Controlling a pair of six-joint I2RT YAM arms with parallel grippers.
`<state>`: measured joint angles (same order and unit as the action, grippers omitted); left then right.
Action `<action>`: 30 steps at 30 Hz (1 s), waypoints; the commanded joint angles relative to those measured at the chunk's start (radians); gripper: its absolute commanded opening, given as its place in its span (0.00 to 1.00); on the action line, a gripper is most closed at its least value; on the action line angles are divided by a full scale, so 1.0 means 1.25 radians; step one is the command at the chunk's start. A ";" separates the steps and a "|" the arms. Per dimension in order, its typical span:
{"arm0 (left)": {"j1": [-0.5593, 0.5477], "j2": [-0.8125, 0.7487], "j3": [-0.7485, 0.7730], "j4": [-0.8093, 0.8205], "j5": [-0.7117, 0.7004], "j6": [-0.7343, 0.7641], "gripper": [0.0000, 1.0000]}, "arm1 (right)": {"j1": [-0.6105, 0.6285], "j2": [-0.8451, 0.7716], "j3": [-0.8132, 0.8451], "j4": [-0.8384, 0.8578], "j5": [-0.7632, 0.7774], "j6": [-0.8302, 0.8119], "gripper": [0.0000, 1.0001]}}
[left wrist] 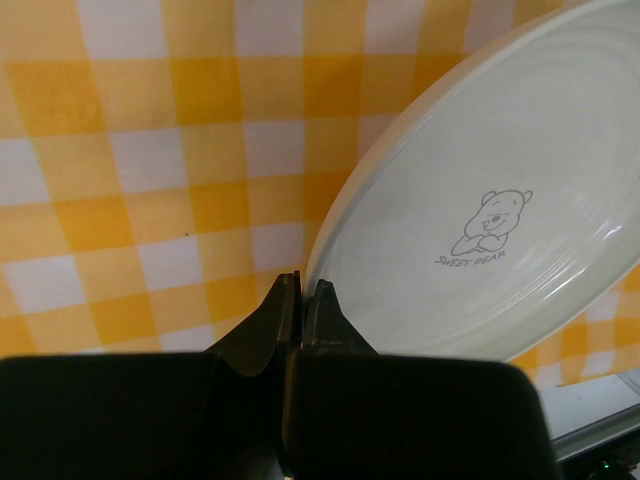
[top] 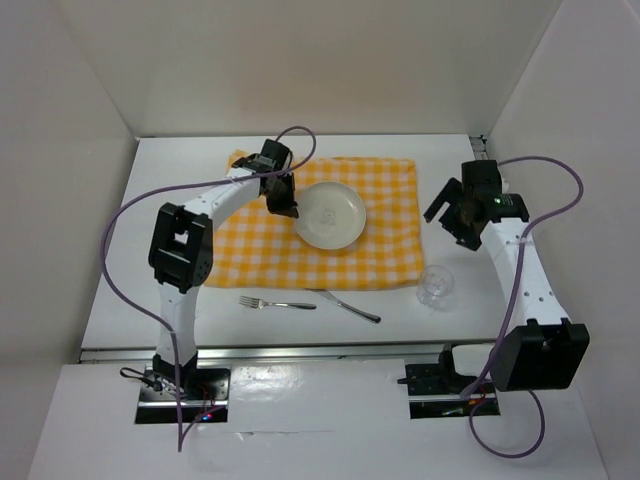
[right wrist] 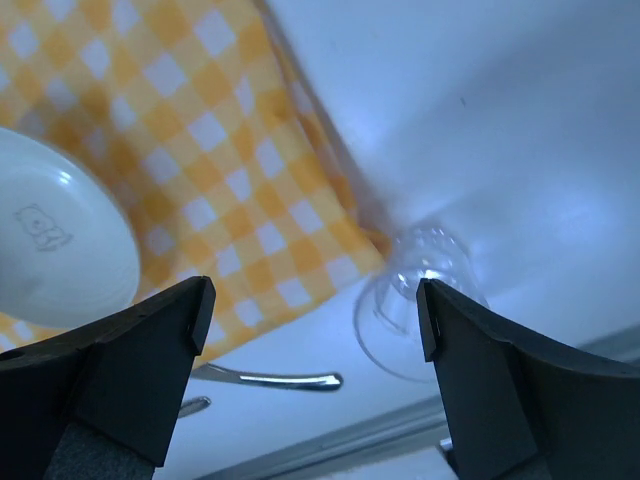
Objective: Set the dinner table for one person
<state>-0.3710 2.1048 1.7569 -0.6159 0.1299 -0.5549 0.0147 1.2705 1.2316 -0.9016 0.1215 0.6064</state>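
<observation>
Left end effector (left wrist: 300, 290): closed, tips against the left rim of the plate (left wrist: 500, 180). The rim is pinched. The plate is held above the cloth (left wrist: 150, 150).

Right end effector (right wrist: 312, 300): jaws wide, holding nothing, raised beside the cloth's right edge. The glass (right wrist: 400, 290) stands below it by the cloth's corner.

Tabletop (top: 160, 290): flat beneath both, long axis left to right in the top view. Fork (top: 278, 302) and knife (top: 345, 303) lie along the cloth's near edge.

Plate (top: 331, 215) held over checked cloth (top: 250, 250), left gripper (top: 292, 210) at its rim; fork (top: 277, 302), glass (top: 436, 286) on dinner table (top: 455, 170)
</observation>
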 commanded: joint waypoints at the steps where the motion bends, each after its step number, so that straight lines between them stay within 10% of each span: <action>1: -0.009 -0.015 0.032 -0.030 -0.019 0.014 0.00 | -0.011 -0.027 -0.030 -0.147 0.024 0.080 0.95; 19: -0.016 0.053 0.090 -0.115 -0.059 0.045 0.00 | -0.011 -0.252 -0.197 -0.327 0.003 0.352 0.94; 23: -0.016 0.062 0.099 -0.131 -0.083 0.036 0.51 | -0.011 -0.263 -0.253 -0.290 -0.006 0.369 0.92; 30: -0.009 0.038 0.115 -0.139 -0.074 0.051 0.78 | -0.011 -0.263 -0.314 -0.205 -0.008 0.392 0.87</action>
<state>-0.3882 2.1773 1.8500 -0.7773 0.0387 -0.5179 0.0036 0.9520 0.8486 -1.2297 0.0986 1.0550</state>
